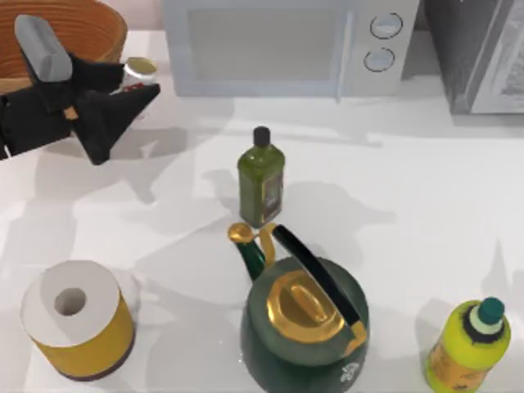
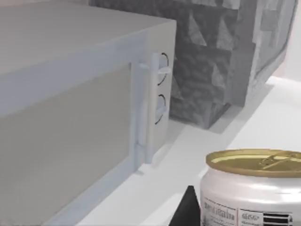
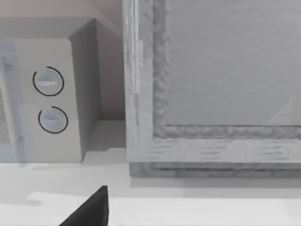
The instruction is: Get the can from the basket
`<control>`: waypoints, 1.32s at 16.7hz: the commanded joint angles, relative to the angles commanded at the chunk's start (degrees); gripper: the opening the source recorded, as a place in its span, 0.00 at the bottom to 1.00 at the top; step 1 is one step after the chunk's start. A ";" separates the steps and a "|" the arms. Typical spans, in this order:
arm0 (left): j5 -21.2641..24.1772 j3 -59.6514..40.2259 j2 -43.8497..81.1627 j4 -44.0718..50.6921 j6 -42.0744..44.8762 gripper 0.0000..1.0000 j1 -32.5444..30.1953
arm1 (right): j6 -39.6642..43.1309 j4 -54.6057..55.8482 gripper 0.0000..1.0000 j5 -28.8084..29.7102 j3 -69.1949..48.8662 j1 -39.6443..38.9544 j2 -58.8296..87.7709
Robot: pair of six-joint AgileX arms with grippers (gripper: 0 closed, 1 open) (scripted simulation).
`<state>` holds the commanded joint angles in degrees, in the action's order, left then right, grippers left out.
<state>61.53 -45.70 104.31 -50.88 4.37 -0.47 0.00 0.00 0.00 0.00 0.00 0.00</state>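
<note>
Sitting seemingly between left pincer (image 1: 131,102) fingers: can (image 1: 140,69).

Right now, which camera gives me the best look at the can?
The left wrist view: the can sits close up, gold lid and white side clear. From the top view it is a small gold end beside the left end effector, just outside the basket.
</note>
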 joint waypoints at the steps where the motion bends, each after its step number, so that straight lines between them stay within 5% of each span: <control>1: 3.46 -2.62 5.81 -2.89 0.15 0.00 -0.40 | 0.00 0.00 1.00 0.00 0.00 0.00 0.00; 8: 20.53 -17.80 35.61 -18.36 0.67 0.00 -4.90 | 0.00 0.00 1.00 0.00 0.00 0.00 0.00; 17: 23.42 -21.83 40.76 -21.65 0.67 0.00 -7.36 | 0.00 0.00 1.00 0.00 0.00 0.00 0.00; 22: 23.42 -21.83 40.76 -21.65 0.67 0.38 -7.36 | 0.00 0.00 1.00 0.00 0.00 0.00 0.00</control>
<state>84.95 -67.53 145.06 -72.53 5.04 -7.83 0.00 0.00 0.00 0.00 0.00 0.00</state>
